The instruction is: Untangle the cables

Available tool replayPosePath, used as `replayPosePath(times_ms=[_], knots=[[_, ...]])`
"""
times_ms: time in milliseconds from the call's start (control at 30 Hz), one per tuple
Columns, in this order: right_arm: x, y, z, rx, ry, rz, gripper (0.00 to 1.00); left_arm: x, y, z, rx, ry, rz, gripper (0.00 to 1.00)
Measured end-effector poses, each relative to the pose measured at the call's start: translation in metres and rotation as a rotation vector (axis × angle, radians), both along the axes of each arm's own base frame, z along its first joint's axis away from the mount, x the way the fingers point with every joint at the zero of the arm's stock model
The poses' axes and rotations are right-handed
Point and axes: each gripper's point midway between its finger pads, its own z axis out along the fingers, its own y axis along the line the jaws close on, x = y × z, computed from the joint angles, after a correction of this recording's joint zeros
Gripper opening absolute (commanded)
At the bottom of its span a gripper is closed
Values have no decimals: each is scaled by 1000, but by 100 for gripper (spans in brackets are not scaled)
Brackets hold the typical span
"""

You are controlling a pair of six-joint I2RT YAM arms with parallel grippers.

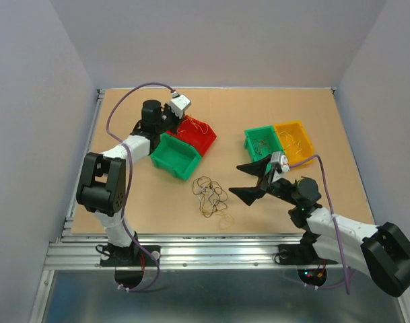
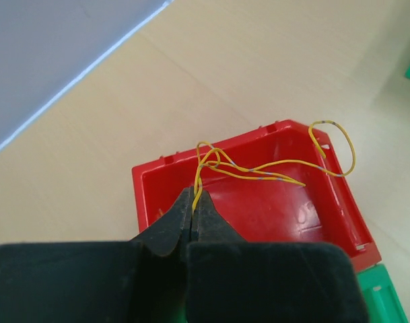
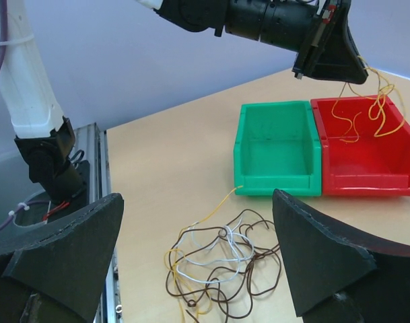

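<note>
Loose on the table (image 1: 144,195), a little toward 6 o'clock from centre: tangle (image 1: 211,195) of cables, dark brown, whitish and yellow loops, strands too knotted to count. At its 3 o'clock, just beside it and not touching: right gripper (image 1: 248,180), spread wide and empty.

At the tangle's 10 o'clock: left green bin (image 1: 174,158) touching red bin (image 1: 203,138), both set at an angle to the table edge. Over the red bin: left gripper (image 2: 194,202), pinched fully together on one yellow cable (image 2: 258,168), looped and dangling into the bin, one loop reaching past the bin's rim.

At the tangle's 2 o'clock: right green bin (image 1: 248,142) and yellow bin (image 1: 305,145), side by side, thin wires in both.

Open board between the tangle and both pairs of bins, also at its 6, 9 and 12 o'clock. Grey walls (image 1: 29,101) on three sides, metal rail (image 1: 191,245) along the near edge.

Counted: four bins, two green, one red, one yellow; two grippers; one tangle; one cable held apart from it.
</note>
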Motion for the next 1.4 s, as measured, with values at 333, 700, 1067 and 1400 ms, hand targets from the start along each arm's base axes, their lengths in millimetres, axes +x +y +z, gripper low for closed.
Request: replayPosePath(times_ms=[333, 700, 1067, 1400], knots=[[-1, 0, 2, 3, -5, 0, 97, -3, 5, -2, 17, 49, -38, 38], [3, 0, -7, -16, 30, -12, 97, -21, 13, 11, 16, 24, -22, 63], [39, 7, -63, -259, 299, -96, 86, -114, -40, 27, 109, -38, -349, 73], [20, 24, -117, -474, 480, -70, 82, -205, -56, 0, 176, 16, -601, 74]])
